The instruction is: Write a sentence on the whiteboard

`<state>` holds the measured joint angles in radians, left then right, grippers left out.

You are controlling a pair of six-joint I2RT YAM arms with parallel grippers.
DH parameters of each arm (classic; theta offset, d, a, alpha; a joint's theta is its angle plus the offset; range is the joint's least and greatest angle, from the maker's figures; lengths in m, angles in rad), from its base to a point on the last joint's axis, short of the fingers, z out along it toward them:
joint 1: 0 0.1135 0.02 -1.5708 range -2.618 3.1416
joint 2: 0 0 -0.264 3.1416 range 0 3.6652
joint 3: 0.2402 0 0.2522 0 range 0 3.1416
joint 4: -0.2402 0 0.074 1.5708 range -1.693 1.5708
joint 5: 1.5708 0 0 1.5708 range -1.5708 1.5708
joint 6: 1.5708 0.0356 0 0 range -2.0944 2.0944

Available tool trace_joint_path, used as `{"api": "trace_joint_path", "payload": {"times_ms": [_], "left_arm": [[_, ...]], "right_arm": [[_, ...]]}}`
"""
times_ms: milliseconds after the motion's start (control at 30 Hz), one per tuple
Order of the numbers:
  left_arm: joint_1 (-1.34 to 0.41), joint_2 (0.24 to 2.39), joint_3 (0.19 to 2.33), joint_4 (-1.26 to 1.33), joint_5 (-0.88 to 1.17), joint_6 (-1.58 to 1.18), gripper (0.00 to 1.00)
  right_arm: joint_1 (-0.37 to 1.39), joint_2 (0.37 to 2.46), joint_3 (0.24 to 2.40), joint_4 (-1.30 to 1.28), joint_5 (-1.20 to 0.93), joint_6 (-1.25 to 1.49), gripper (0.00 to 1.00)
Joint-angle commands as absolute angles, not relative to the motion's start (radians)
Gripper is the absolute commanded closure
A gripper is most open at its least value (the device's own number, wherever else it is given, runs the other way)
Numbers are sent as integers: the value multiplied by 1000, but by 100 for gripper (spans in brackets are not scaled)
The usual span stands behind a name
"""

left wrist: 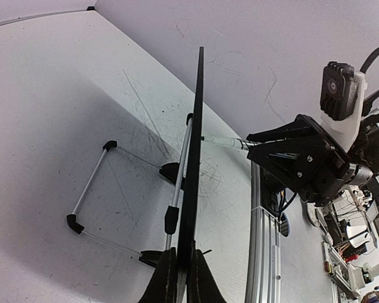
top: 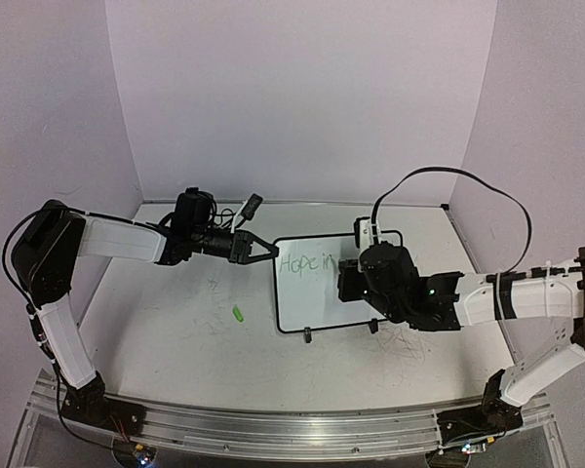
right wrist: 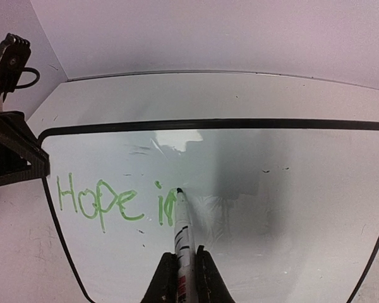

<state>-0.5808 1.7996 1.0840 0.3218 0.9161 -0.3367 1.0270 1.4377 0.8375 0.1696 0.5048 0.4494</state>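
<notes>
The whiteboard (top: pixel 307 302) stands tilted on its wire stand at mid table. Green lettering (top: pixel 303 263) on its upper left reads "Hope i" plus a part-drawn letter, clearer in the right wrist view (right wrist: pixel 107 202). My left gripper (top: pixel 272 251) is shut on the board's left edge, seen edge-on in the left wrist view (left wrist: pixel 196 145) between my jaws (left wrist: pixel 180 278). My right gripper (top: pixel 349 278) is shut on a white marker (right wrist: pixel 182 233). The marker's tip touches the board (right wrist: pixel 290 208) at the last letter.
A small green marker cap (top: pixel 239 313) lies on the table left of the board. The board's wire stand (left wrist: pixel 91 189) reaches out behind it. Purple walls close in the back and sides. The metal rail (top: pixel 273 429) runs along the near edge.
</notes>
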Motion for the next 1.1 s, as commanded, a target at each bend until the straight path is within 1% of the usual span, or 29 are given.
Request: {"api": "trace_joint_path", "payload": {"times_ms": [0,667,1067], "left_arm": [[-589,1743,1078,339,957,-345,100],[-589,1744,1079,339,957,-345,100],[-588,1744,1078,339,957,-345,100]], "right_arm": [[1017,1412,827,143,532,476,100],[1027,1401,761,128,479,548,100],[1030,1412,764,124,481,550,100]]}}
